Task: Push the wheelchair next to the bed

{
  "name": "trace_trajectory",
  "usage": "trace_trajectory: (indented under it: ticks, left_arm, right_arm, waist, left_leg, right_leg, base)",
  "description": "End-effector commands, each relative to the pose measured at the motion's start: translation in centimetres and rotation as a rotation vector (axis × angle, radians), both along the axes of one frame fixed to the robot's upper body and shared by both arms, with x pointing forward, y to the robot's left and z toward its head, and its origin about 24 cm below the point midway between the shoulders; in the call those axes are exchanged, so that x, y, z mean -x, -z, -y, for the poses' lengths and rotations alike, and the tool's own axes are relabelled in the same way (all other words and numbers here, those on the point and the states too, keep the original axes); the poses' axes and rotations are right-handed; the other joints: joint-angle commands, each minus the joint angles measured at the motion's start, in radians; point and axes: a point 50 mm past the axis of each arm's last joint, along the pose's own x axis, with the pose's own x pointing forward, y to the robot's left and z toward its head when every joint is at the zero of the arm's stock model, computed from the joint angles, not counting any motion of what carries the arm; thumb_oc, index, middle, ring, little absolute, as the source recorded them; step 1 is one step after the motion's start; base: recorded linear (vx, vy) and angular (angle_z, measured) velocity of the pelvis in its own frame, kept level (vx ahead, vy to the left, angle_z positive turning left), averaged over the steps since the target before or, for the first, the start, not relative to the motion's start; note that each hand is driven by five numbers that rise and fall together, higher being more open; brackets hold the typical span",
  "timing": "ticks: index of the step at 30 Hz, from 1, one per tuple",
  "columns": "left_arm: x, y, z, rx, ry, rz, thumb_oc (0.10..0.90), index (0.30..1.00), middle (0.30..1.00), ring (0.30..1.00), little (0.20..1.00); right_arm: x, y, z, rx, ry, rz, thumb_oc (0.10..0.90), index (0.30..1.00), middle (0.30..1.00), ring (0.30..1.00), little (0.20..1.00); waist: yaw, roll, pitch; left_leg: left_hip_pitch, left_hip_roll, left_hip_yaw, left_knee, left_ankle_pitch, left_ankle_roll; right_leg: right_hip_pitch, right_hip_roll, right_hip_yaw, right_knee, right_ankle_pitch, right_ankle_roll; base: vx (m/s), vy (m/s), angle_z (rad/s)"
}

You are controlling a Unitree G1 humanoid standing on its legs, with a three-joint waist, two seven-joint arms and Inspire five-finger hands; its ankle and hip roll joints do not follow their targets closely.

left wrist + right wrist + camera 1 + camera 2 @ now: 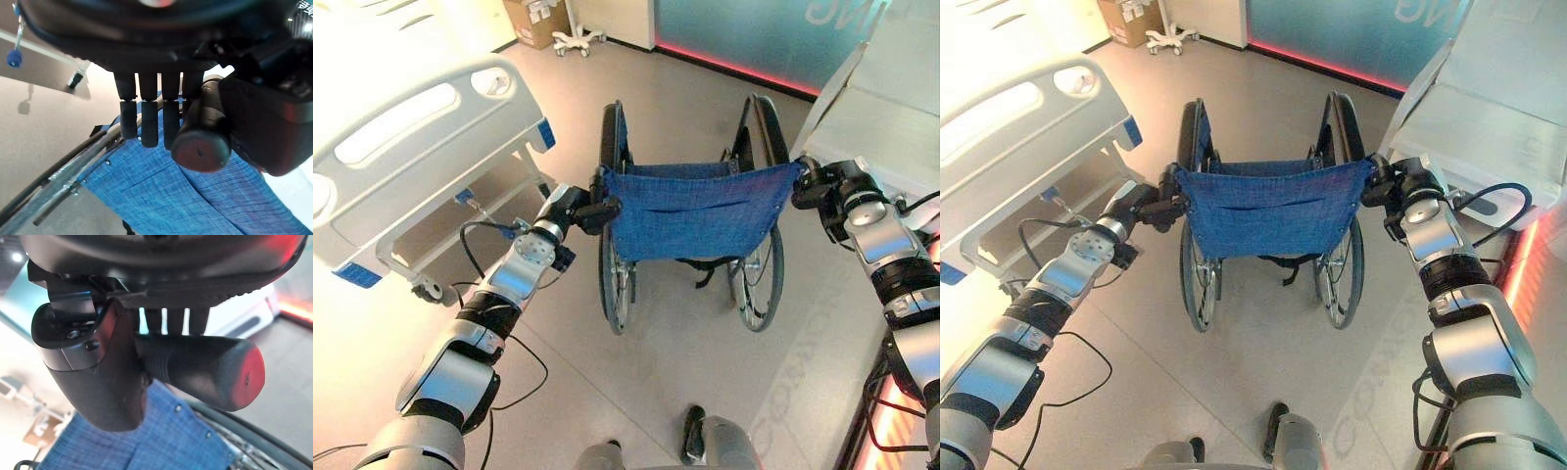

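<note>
A wheelchair with a blue cloth backrest [690,211] stands in front of me, its back toward me and its big wheels [615,284] on the grey floor. My left hand [592,211] is shut on the left push handle [200,149], fingers [146,125] curled over it. On the other side, my right hand [1393,183] is shut on the right push handle [205,369], with the thumb [98,372] wrapped beside it. The hospital bed [421,147], with its white footboard, lies to the left of the wheelchair, a short gap away.
A second white bed or trolley [881,108] stands close on the right of the wheelchair. Farther back are a cardboard box [536,20], a wheeled stand base [578,39] and a teal wall with a red light strip [744,69]. Open floor lies ahead of the wheelchair.
</note>
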Motion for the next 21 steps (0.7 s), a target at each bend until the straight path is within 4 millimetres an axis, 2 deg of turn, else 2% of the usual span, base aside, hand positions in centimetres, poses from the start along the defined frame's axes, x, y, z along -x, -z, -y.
trace_trajectory:
  ticks: [1,2,3,4,5,6,7,9,11,14,17,18,19,21]
  left_arm:
    - [0.9,3.0,0.9,-0.142,0.065,-0.046,0.4,0.3,0.3,0.3,0.3]
    - [0.9,3.1,1.0,-0.139,0.059,-0.038,0.4,0.3,0.3,0.3,0.3]
    - [0.9,3.1,1.0,-0.135,0.059,-0.036,0.4,0.3,0.3,0.3,0.3]
    - [0.8,2.9,1.0,-0.126,0.055,-0.03,0.4,0.3,0.3,0.3,0.3]
    - [0.7,2.8,0.9,-0.122,0.048,-0.022,0.4,0.3,0.3,0.3,0.3]
    - [0.7,2.7,0.9,-0.12,0.045,-0.02,0.4,0.3,0.3,0.3,0.3]
    - [0.7,2.6,0.4,-0.114,0.024,-0.021,0.4,0.3,0.3,0.3,0.3]
    - [0.8,2.5,-0.5,-0.117,-0.003,-0.036,0.4,0.3,0.3,0.3,0.3]
    - [1.0,2.3,-1.5,-0.106,-0.026,-0.046,0.4,0.3,0.3,0.3,0.3]
    - [1.1,2.1,-2.2,-0.103,-0.043,-0.047,0.4,0.3,0.3,0.3,0.3]
    - [0.9,1.8,-3.2,-0.114,-0.074,-0.055,0.4,0.3,0.3,0.3,0.3]
    - [1.0,2.0,-3.4,-0.111,-0.085,-0.064,0.4,0.3,0.3,0.3,0.3]
    - [1.0,2.1,-3.6,-0.109,-0.088,-0.067,0.4,0.3,0.3,0.3,0.3]
    - [1.1,2.2,-3.7,-0.122,-0.092,-0.073,0.4,0.3,0.3,0.3,0.3]
  right_arm:
    - [-0.4,3.3,-3.5,0.074,-0.198,-0.093,0.4,0.3,0.3,0.3,0.3]
    - [-0.6,3.3,-3.9,0.067,-0.194,-0.093,0.4,0.3,0.3,0.3,0.3]
    - [-0.6,3.3,-4.1,0.062,-0.193,-0.094,0.4,0.3,0.3,0.3,0.3]
    - [-0.8,3.5,-4.7,0.047,-0.187,-0.105,0.4,0.3,0.3,0.3,0.3]
    - [-0.8,3.8,-5.0,0.047,-0.185,-0.119,0.4,0.3,0.3,0.3,0.3]
    - [-0.8,3.9,-5.1,0.046,-0.186,-0.123,0.4,0.3,0.3,0.3,0.3]
    - [-0.8,4.1,-5.6,0.037,-0.193,-0.14,0.4,0.3,0.3,0.3,0.3]
    - [-0.9,4.1,-6.0,0.036,-0.212,-0.15,0.4,0.3,0.3,0.3,0.3]
    - [-0.9,3.7,-6.0,0.042,-0.234,-0.156,0.4,0.3,0.3,0.3,0.3]
    - [-1.0,3.4,-5.9,0.055,-0.252,-0.167,0.4,0.3,0.3,0.3,0.3]
    - [-1.1,3.5,-6.0,0.05,-0.267,-0.164,0.4,0.3,0.3,0.3,0.3]
    - [-0.9,4.4,-6.0,0.034,-0.268,-0.175,0.4,0.3,0.3,0.3,0.3]
    - [-0.8,4.6,-6.0,0.032,-0.27,-0.181,0.4,0.3,0.3,0.3,0.3]
    - [-0.4,5.8,-6.1,0.028,-0.269,-0.195,0.4,0.3,0.3,0.3,0.3]
  waist:
    - [0.02,-0.033,0.009]
    - [0.038,-0.026,0.025]
    - [0.043,-0.027,0.028]
    - [0.064,-0.019,0.042]
    - [0.08,-0.01,0.051]
    - [0.086,-0.006,0.055]
    - [0.116,0.013,0.064]
    - [0.143,0.03,0.063]
    - [0.159,0.04,0.053]
    - [0.17,0.05,0.036]
    - [0.188,0.039,0.01]
    - [0.196,0.022,0.001]
    - [0.199,0.017,-0.002]
    - [0.205,-0.003,-0.019]
  left_leg:
    - [0.013,-0.015,0.018,0.003,0.142,0.052]
    - [-0.03,-0.053,0.014,-0.034,0.131,0.061]
    - [-0.044,-0.064,0.013,-0.044,0.134,0.063]
    - [-0.101,-0.099,0.019,-0.078,0.143,0.061]
    - [-0.149,-0.114,0.023,-0.102,0.172,0.054]
    - [-0.166,-0.118,0.024,-0.113,0.187,0.049]
    - [-0.24,-0.125,0.019,-0.17,0.271,0.032]
    - [-0.282,-0.117,0.011,-0.245,0.339,0.02]
    - [-0.281,-0.107,0.014,-0.3,0.355,0.019]
    - [-0.281,-0.091,0.026,-0.295,0.339,0.026]
    - [-0.289,-0.097,0.03,-0.216,0.246,0.067]
    - [-0.293,-0.115,0.014,-0.151,0.2,0.082]
    - [-0.296,-0.121,0.009,-0.136,0.193,0.083]
    - [-0.255,-0.131,0.026,-0.129,0.158,0.12]
  right_leg:
    - [0.066,0.004,0.1,-0.2,0.175,0.048]
    - [0.112,0.028,0.124,-0.205,0.155,0.051]
    - [0.121,0.031,0.129,-0.208,0.152,0.051]
    - [0.162,0.053,0.138,-0.216,0.131,0.048]
    - [0.191,0.071,0.145,-0.219,0.117,0.044]
    - [0.203,0.079,0.149,-0.22,0.111,0.042]
    - [0.249,0.113,0.172,-0.226,0.088,0.032]
    - [0.295,0.144,0.205,-0.227,0.058,0.021]
    - [0.33,0.154,0.231,-0.218,0.02,0.016]
    - [0.353,0.153,0.244,-0.19,-0.031,0.012]
    - [0.365,0.117,0.236,-0.115,-0.099,0.027]
    - [0.377,0.091,0.219,-0.093,-0.096,0.04]
    - [0.383,0.085,0.216,-0.088,-0.093,0.045]
    - [0.372,0.029,0.178,-0.025,-0.022,0.091]
  base:
    - [0.37,-0.089,0.04]
    - [0.29,-0.055,-0.17]
    - [0.41,-0.061,-0.24]
    - [0.38,-0.037,-0.23]
    - [0.39,-0.032,-0.21]
    - [0.49,0.0,-0.36]
    - [0.51,0.022,-0.44]
    - [0.59,0.061,-0.52]
    - [0.6,0.156,-0.93]
    - [0.42,0.175,-0.57]
    - [0.46,0.224,-0.37]
    - [0.41,0.182,-0.35]
    - [0.49,0.24,-0.4]
    - [0.46,0.273,-0.45]
